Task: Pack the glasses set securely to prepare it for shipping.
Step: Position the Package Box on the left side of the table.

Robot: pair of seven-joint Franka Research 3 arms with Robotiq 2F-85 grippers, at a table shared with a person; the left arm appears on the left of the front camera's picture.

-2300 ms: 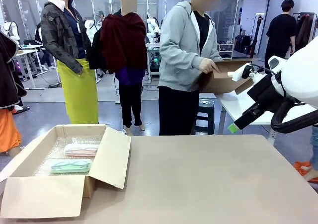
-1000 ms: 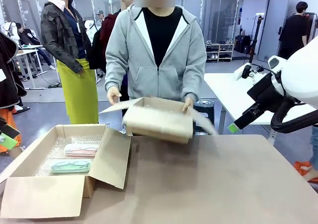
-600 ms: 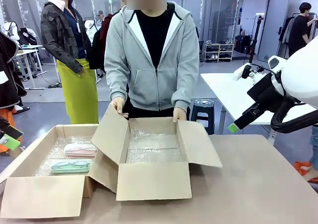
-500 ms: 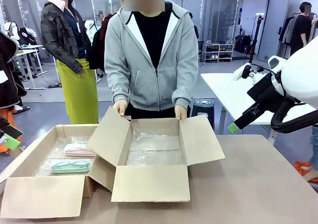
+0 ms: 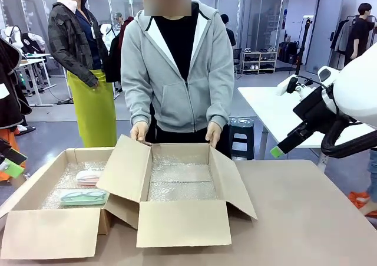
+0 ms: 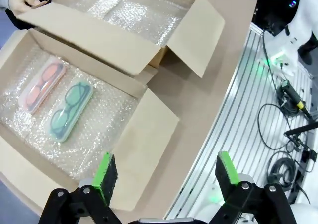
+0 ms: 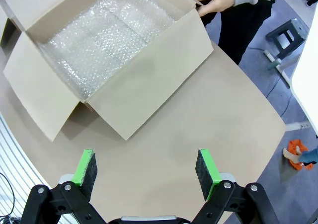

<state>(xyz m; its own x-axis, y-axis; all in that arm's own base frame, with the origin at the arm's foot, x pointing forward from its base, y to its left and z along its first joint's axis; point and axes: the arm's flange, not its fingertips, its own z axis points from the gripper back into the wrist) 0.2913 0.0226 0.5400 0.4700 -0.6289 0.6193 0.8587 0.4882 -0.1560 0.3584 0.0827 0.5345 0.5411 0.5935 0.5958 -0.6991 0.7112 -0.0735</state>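
Glasses set: a pink clear-topped case (image 6: 41, 84) and a mint green clear-topped case (image 6: 69, 110) are lying flat, side by side and just apart, on bubble wrap (image 6: 94, 134) inside the open brown cardboard box (image 5: 50, 233) at the robot's left end of the tan table (image 5: 306, 219). In the front view, both long axes are running across the table, parallel to each other, with the pink case at the far side and partly hidden by a flap. A second open cardboard box (image 5: 182, 222), lined with bubble wrap, is standing beside the first, its left flap overlapping it. A person in a grey hoodie (image 5: 185, 71) is resting both hands on its far edge. The left gripper (image 6: 166, 172) is hovering above the first box, jaws spread and holding nothing. The right gripper (image 7: 146, 169) is hovering over bare table near the second box, likewise spread and holding nothing.
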